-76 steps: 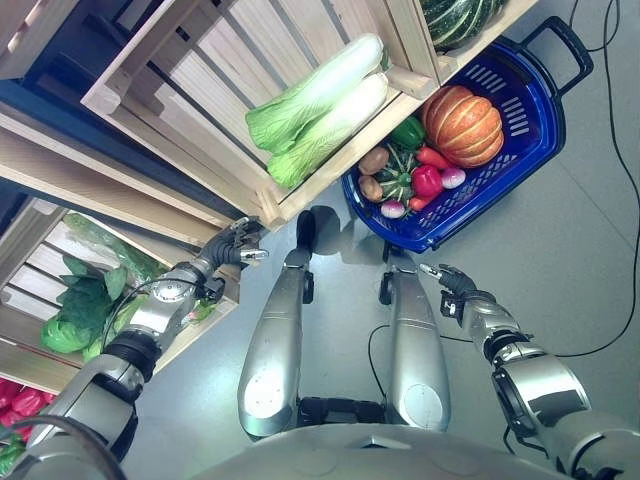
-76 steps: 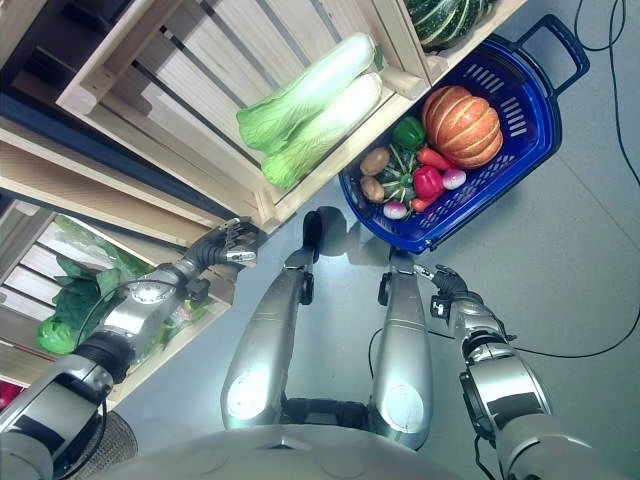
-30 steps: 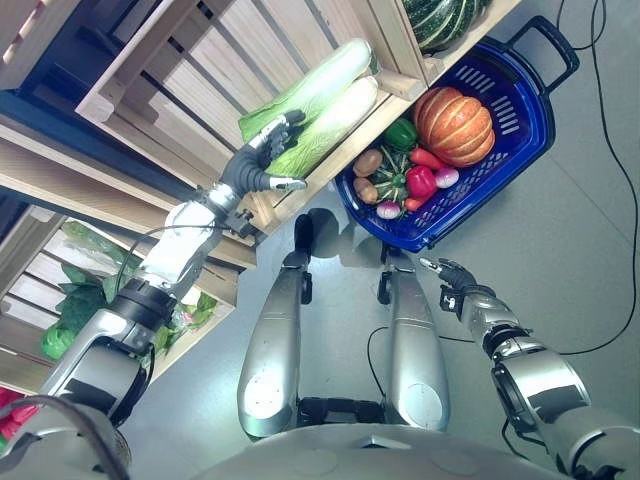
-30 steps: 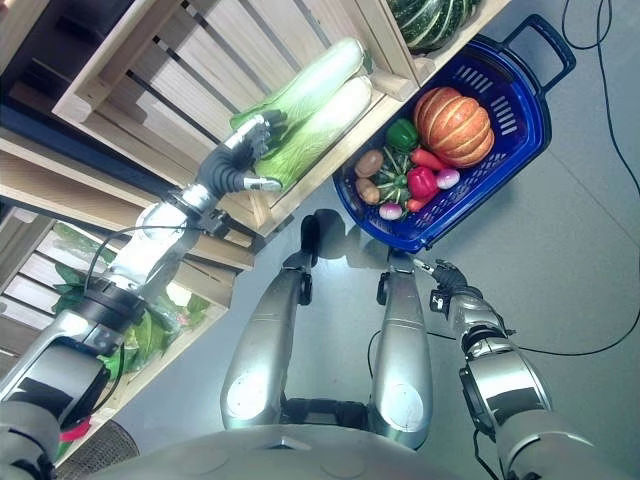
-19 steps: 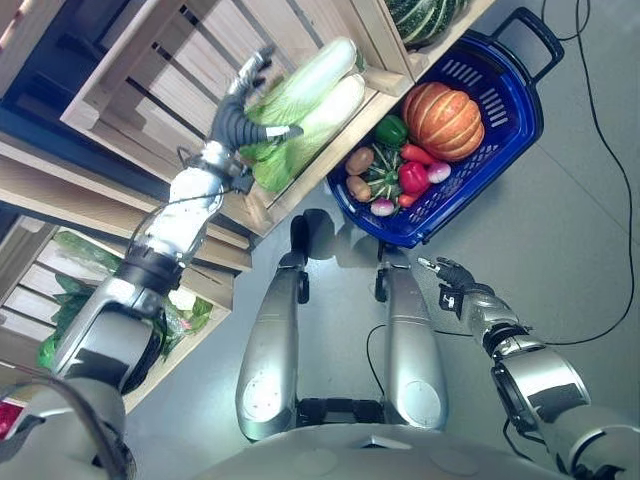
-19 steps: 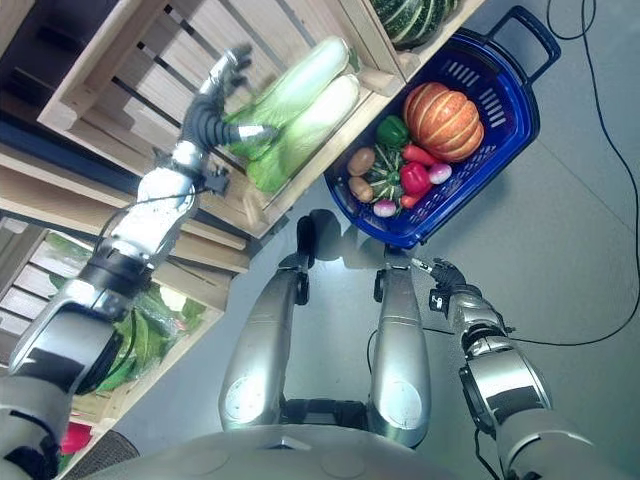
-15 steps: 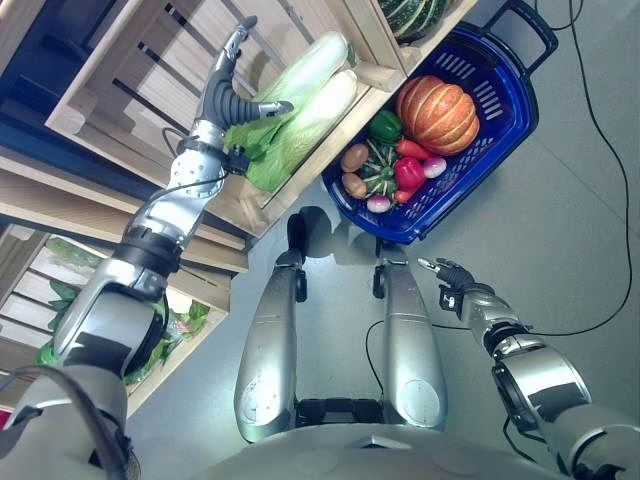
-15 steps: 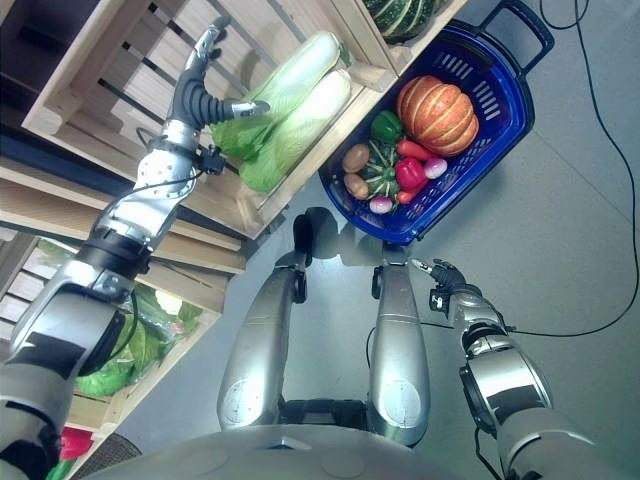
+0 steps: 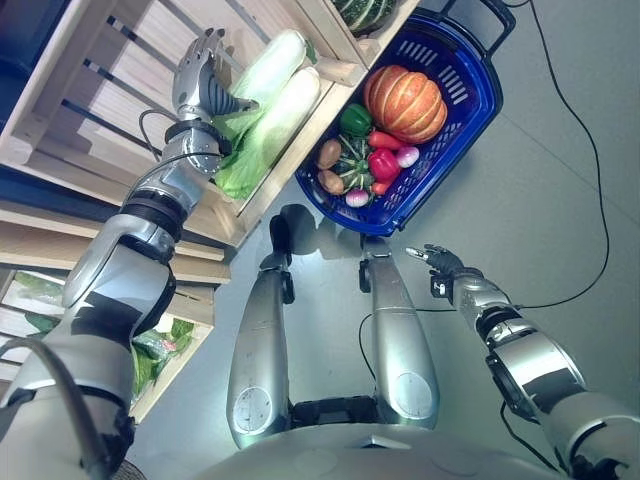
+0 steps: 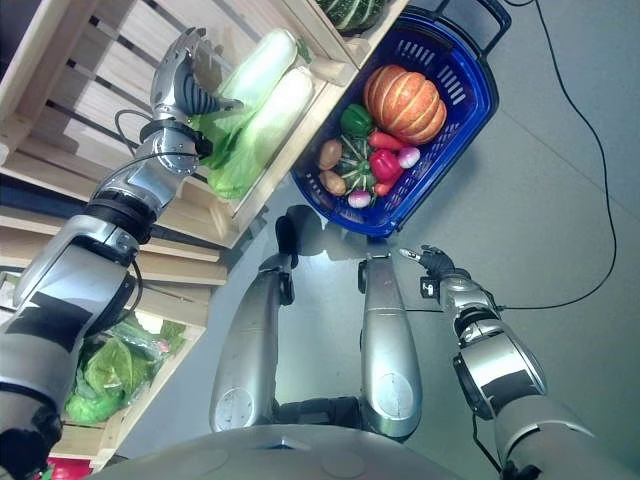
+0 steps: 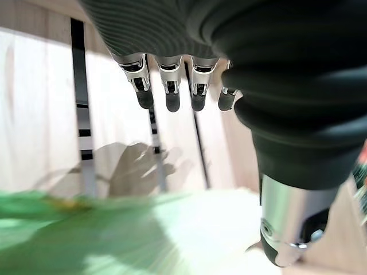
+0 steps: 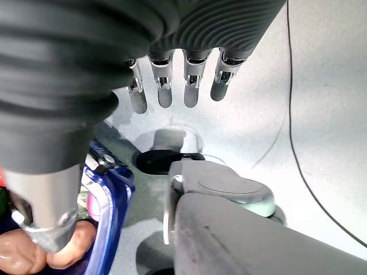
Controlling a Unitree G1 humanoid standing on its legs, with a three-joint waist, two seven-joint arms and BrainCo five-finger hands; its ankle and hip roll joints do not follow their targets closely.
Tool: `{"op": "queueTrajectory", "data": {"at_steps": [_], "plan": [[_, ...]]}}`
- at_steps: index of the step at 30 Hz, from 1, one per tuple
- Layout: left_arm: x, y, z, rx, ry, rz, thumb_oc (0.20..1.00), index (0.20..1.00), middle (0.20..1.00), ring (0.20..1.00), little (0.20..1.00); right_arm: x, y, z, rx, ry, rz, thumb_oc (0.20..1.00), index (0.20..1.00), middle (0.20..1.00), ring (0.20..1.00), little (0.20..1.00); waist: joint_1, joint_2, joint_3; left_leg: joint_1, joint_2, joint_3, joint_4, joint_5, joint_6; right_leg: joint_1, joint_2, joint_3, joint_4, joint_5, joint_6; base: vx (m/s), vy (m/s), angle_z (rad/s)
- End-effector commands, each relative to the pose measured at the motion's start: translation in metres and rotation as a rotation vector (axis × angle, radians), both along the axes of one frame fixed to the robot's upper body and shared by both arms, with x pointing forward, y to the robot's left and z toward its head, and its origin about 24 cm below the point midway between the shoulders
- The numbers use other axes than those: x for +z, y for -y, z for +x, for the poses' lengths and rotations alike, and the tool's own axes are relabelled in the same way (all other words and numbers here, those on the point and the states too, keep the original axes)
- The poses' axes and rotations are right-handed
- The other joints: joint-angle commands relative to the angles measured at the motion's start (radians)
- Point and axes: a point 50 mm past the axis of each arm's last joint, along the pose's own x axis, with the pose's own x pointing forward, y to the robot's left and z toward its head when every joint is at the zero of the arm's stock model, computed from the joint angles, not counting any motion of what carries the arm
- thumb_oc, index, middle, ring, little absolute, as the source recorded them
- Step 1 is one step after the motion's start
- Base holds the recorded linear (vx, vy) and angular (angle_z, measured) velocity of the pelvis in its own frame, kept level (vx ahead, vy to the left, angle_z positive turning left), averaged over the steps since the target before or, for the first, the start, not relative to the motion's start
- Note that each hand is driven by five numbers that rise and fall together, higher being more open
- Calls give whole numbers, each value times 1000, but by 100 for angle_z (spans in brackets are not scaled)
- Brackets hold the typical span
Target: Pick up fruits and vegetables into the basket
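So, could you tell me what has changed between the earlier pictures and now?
The left hand rose from beside the lower crate into the upper wooden crate and now sits open over the leafy ends of the two cabbages, not gripping them. The right hand stayed low and open over the floor. The cabbages and the blue basket kept their places; the camera itself shifted.

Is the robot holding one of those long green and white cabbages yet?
No. The left hand hovers open above the leafy end of the long cabbages; the right hand holds nothing.
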Motion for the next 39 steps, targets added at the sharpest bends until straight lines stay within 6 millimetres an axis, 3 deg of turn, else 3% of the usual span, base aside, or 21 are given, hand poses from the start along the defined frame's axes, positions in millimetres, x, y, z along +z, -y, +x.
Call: {"op": "queueTrajectory", "data": {"at_steps": [1,21,39], "plan": [[9,-11,3,61,-8,18,1000,1000,1000,1000,1000,-10,7,-12,-5,-56,-20,1000,1000,1000,1000,1000,13,-13,-35,-19,4,14,1,-23,4,-2,49,-40,101,-89,-47,-2,24,-4],[-37,-48,-3,219,-246,-102,1000,1000,1000,1000,1000,-4,2,-4,29,-49,-46,1000,1000,1000,1000,1000,-9,-22,-35,-28,12,21,5,-18,-4,-18,58,-29,109,-94,-45,2,13,-3],[-55,-56,-8,246,-312,-170,1000,1000,1000,1000,1000,1,-1,2,40,-48,-46,1000,1000,1000,1000,1000,-6,-31,-35,-39,13,20,1,-13,-7,-30,68,-27,112,-92,-42,0,0,0]]}}
